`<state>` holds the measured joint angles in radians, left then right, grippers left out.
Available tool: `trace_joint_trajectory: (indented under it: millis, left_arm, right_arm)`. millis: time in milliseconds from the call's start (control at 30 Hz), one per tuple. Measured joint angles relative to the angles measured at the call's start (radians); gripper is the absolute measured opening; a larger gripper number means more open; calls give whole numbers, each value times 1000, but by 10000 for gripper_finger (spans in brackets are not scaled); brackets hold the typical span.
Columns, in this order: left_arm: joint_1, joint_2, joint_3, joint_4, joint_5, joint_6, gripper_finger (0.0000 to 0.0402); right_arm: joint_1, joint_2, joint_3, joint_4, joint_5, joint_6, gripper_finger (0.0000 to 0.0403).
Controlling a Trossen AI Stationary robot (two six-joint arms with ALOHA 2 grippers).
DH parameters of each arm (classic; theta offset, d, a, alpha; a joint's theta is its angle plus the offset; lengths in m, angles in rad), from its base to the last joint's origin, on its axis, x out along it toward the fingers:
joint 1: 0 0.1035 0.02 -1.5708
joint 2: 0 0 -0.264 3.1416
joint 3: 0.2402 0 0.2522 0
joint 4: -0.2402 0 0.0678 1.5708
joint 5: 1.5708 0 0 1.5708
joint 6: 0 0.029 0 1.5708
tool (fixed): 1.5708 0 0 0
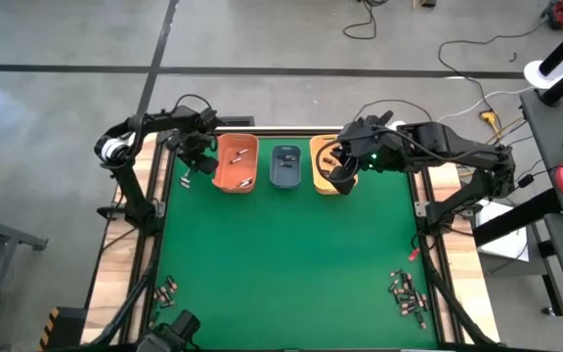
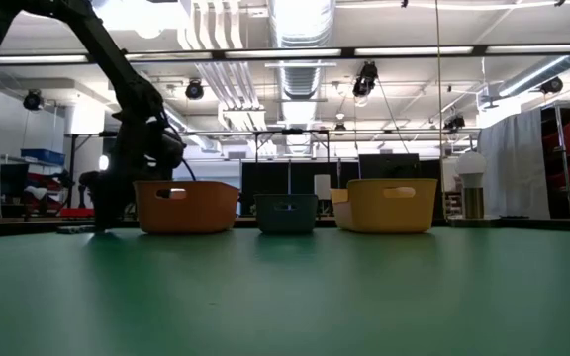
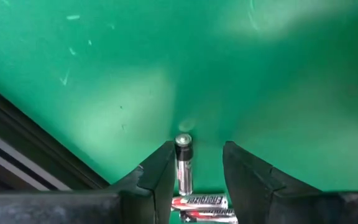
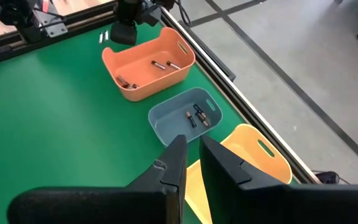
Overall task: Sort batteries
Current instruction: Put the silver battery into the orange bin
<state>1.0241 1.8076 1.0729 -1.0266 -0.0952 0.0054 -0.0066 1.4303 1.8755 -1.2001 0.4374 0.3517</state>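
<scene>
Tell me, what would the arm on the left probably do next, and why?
Probably close its fingers on the battery and lift it. The left gripper is down at the mat beside the orange bin, and the battery lies between its open fingers. More batteries lie under it.

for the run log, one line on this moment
left gripper: open around battery, beside orange bin | right gripper: over yellow bin, fingers empty
</scene>
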Motion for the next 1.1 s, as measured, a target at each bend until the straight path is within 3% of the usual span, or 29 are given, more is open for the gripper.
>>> trace_joint_trajectory:
  millis: [167,400,733,1100]
  left_arm:
    - [-5,0,-6,15,0,-4,101]
    - [-15,4,-10,23,-24,-14,11]
    - [-16,-5,-10,29,-27,-19,7]
    - [-15,-123,-8,16,-19,-34,1]
  right_arm:
    - [0,0,0,0,0,15,38]
    - [0,0,0,1,0,31,38]
    - [0,0,0,1,0,42,38]
    - [0,0,0,1,0,40,38]
